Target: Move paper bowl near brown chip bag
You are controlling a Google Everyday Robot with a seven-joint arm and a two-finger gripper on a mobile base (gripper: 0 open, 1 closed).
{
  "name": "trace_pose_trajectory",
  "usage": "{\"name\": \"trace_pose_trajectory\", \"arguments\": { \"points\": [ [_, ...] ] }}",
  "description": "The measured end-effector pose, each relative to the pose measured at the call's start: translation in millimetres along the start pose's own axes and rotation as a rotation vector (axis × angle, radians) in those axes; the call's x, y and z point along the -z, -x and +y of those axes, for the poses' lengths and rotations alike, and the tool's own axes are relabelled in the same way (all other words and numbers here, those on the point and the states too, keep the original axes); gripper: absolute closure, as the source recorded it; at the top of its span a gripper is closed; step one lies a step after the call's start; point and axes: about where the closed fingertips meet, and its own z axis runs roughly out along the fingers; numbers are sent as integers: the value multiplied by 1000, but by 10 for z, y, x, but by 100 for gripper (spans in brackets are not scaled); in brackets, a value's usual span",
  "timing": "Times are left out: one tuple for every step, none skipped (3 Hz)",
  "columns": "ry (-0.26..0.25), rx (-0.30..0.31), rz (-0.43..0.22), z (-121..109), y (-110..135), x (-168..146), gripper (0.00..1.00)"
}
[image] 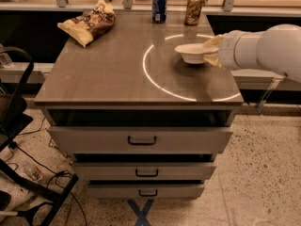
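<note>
The paper bowl [193, 52] is off-white and round, resting on the right side of the table top. My gripper [211, 51] comes in from the right on a white arm and is closing on the bowl's right rim, one finger above and one below. The brown chip bag [89, 22], dark brown with yellow ends, lies at the table's far left corner, well apart from the bowl.
A blue soda can [159, 6] and a brown soda can [194, 7] stand at the back edge of the table [108, 74]. A bright ring of light marks the top. Drawers are below the table. A black frame [14, 112] and cables are on the left.
</note>
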Motion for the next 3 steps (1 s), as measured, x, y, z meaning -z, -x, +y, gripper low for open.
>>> {"name": "trace_pose_trajectory", "arguments": {
  "points": [
    [1,2,-3,2,22,-8,97],
    [1,2,-4,2,29,-11,100],
    [2,2,-4,2,29,-11,100]
  ]
}}
